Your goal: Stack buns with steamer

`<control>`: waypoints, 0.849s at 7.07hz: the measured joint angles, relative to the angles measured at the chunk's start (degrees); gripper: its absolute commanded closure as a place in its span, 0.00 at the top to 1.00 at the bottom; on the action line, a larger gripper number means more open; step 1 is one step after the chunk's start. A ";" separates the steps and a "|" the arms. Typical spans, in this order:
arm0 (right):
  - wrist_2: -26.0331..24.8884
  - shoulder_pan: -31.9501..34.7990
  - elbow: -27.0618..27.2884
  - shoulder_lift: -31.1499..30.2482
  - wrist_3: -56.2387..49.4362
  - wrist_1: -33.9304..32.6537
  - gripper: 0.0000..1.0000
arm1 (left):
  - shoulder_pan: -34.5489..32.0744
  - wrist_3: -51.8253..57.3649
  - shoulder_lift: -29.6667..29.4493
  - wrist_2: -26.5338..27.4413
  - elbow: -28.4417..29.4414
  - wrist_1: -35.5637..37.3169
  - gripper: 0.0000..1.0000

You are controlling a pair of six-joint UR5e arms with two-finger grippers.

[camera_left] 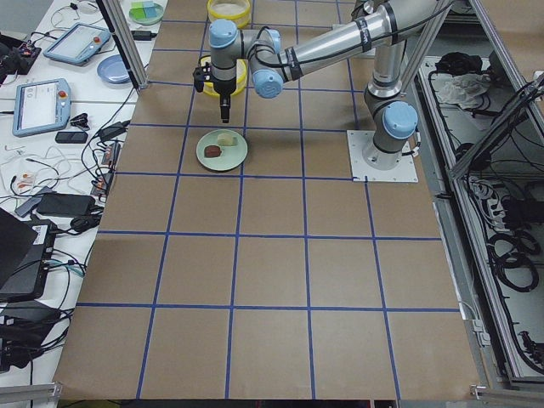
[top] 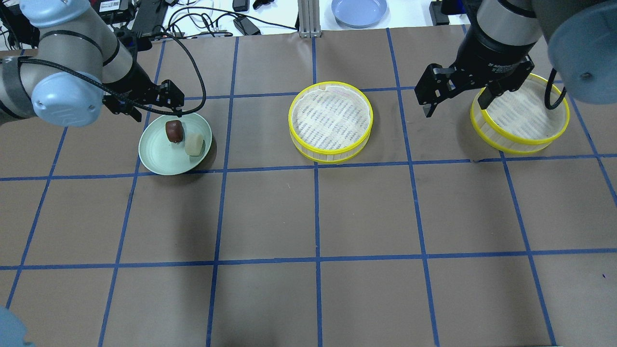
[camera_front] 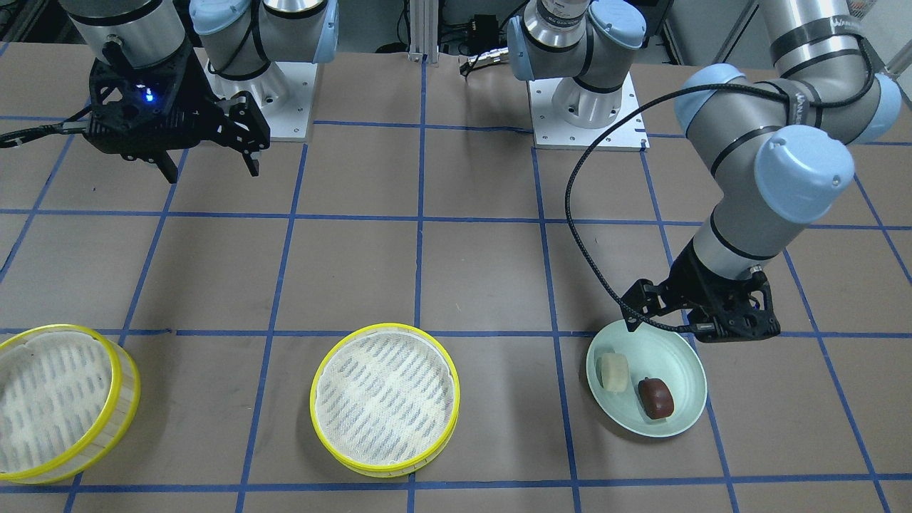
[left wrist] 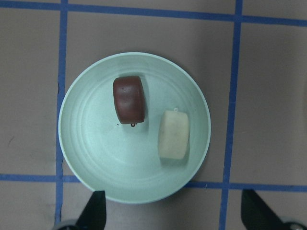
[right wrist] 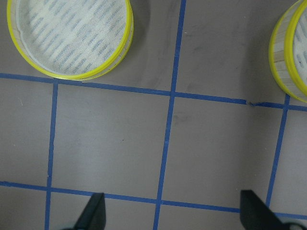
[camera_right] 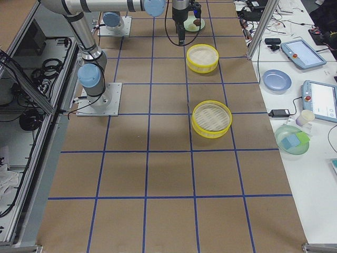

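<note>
A pale green plate (top: 161, 161) holds the two buns side by side: the dark reddish-brown bun (top: 174, 131) and the pale cream-white bun (top: 194, 144). My left gripper (top: 156, 113) is open and empty, hovering well above the plate's edge. In the left wrist view both buns (left wrist: 128, 99) (left wrist: 173, 134) lie beyond the open fingertips (left wrist: 96, 211). Two yellow-rimmed steamer baskets stand apart, one in the middle (top: 330, 120) and one at the right (top: 520, 115). My right gripper (top: 455, 107) is open and empty, held high between them.
The brown table cover carries a blue tape grid (top: 315, 212). A blue plate (top: 359, 10) and cables lie on the white bench beyond the far edge. Both arm bases (camera_front: 588, 107) stand at the robot's side of the table.
</note>
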 measured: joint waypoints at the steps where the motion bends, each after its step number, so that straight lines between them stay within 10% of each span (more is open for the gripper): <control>1: 0.00 0.00 -0.02 0.01 0.00 0.00 1.00 | 0.02 -0.28 -2.59 -0.14 -0.15 2.12 1.00; 6: -0.12 -0.16 -0.21 -0.03 0.00 -0.28 1.00 | -0.06 -0.68 -10.91 -0.76 -0.47 4.54 0.89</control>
